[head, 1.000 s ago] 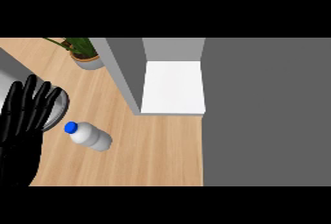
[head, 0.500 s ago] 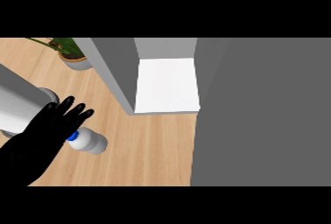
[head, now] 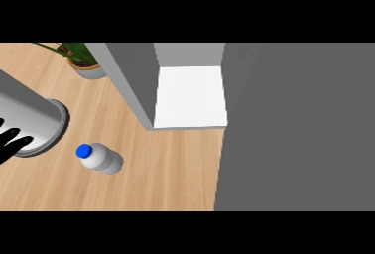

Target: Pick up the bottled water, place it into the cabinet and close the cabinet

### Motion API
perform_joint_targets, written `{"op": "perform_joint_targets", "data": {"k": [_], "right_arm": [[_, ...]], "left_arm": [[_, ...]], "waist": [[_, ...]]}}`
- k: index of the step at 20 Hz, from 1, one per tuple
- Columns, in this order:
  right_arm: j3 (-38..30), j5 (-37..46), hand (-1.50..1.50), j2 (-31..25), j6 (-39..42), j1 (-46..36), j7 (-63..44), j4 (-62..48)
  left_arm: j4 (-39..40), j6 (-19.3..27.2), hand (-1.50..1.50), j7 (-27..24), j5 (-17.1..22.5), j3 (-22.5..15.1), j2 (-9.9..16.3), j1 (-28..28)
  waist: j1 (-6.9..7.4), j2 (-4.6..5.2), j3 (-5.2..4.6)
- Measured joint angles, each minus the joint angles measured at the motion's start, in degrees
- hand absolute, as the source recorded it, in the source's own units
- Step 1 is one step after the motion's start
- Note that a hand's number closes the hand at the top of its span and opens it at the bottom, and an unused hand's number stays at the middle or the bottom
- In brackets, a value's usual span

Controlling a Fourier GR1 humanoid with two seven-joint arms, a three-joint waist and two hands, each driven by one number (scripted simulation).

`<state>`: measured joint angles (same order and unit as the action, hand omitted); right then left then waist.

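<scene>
Only left robot hand (head: 13,141) fingertips, empty.

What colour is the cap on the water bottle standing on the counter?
Blue, on the white plastic water bottle; the head view shows it clearly.

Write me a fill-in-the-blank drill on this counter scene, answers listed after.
1. The water bottle has a ____ cap.
2. The bottle stands on the ____ counter.
3. The potted plant stands at the cabinet's ____ side in the head view.
4. The only hand showing is at the view's ____ edge.

Missing words: blue; wooden; left; left
</scene>
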<state>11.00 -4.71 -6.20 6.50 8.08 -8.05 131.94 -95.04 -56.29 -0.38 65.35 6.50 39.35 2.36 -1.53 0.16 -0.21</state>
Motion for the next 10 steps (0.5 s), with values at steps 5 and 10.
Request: {"op": "perform_joint_targets", "data": {"k": [5,10], "right_arm": [[3.7,2.2,-1.50,0.9,-1.8,1.3,-4.6,5.9],[7.5,4.3,-1.50,1.6,-2.6,4.0,-6.8,9.3]], "left_arm": [[11.5,-5.7,-1.50,3.0,11.3,-0.1,10.2,-1.8],[20.8,-9.0,-1.50,6.8,14.5,-1.1,13.5,-6.7]], "waist": [[0.24,-0.05,0.08],[0.16,-0.06,0.11]]}}
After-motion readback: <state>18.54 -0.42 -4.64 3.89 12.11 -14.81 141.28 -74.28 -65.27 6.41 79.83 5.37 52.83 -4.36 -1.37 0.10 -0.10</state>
